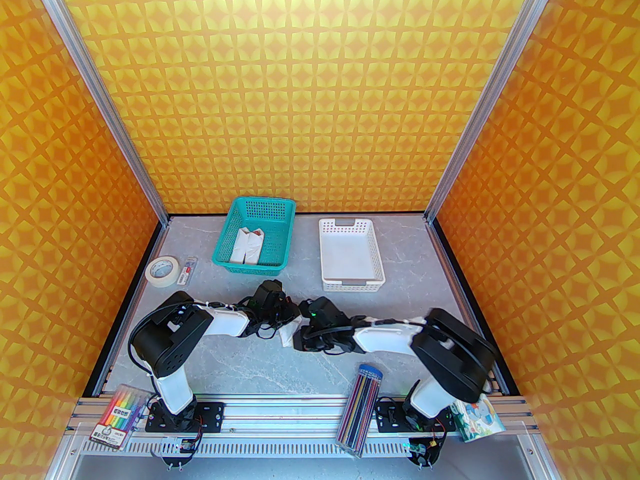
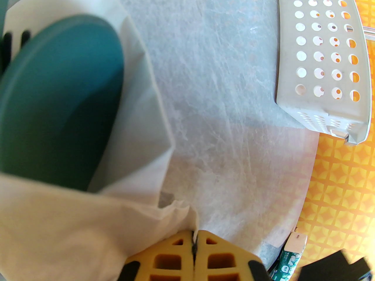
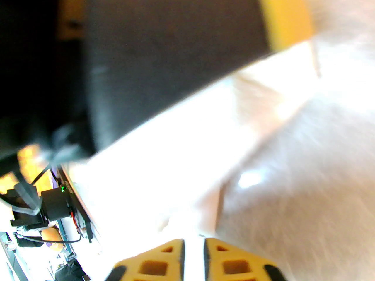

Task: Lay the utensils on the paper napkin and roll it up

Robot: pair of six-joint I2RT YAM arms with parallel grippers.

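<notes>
Left wrist: left gripper is clamped on an edge of the paper napkin, with the spoon bowl inside the fold. Right wrist: right gripper jaws are a crack apart against the paper, can't tell if pinching. Top external: paper napkin is mid-table, between both grippers. My read: spoon loaded, rest of the set unconfirmed, roll partly done, tightening left.

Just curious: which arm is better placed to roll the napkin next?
Left, probably: the left end effector is shut on the napkin, teal spoon tucked inside, while the right end effector has jaws slightly apart.
</notes>
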